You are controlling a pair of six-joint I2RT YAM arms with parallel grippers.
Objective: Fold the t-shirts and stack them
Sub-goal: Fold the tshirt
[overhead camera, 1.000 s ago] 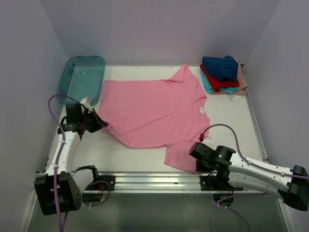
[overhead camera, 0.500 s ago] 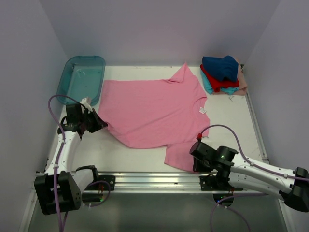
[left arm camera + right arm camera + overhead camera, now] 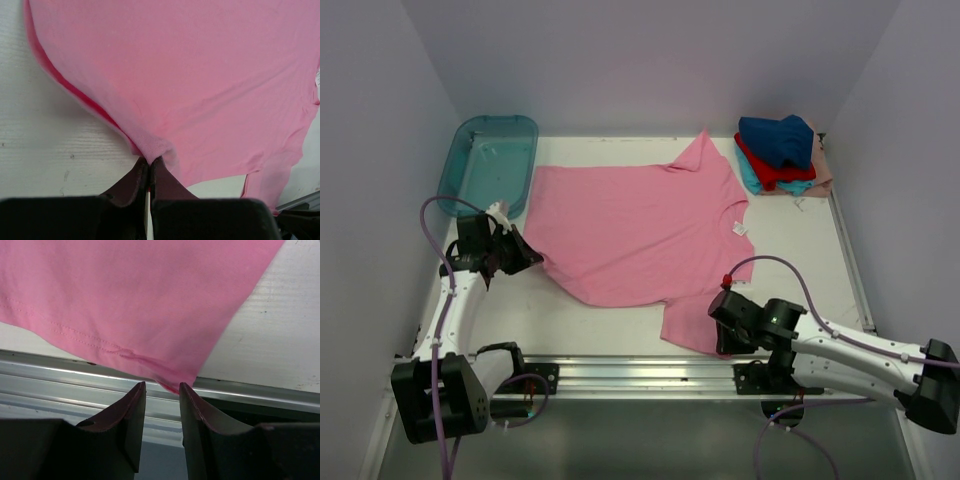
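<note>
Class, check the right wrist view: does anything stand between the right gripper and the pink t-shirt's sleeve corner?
Nothing visible does. The right gripper is open, and the pink t-shirt has its sleeve corner right in front of it, over the metal rail.

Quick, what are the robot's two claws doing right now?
Left gripper: closed, pinching the pink t-shirt at its edge.
Right gripper: open, fingers either side of the sleeve corner.

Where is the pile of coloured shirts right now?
In the top external view, the pile of shirts sits at the far right corner of the table, navy blue on top, just right of the spread pink t-shirt's far sleeve.
</note>
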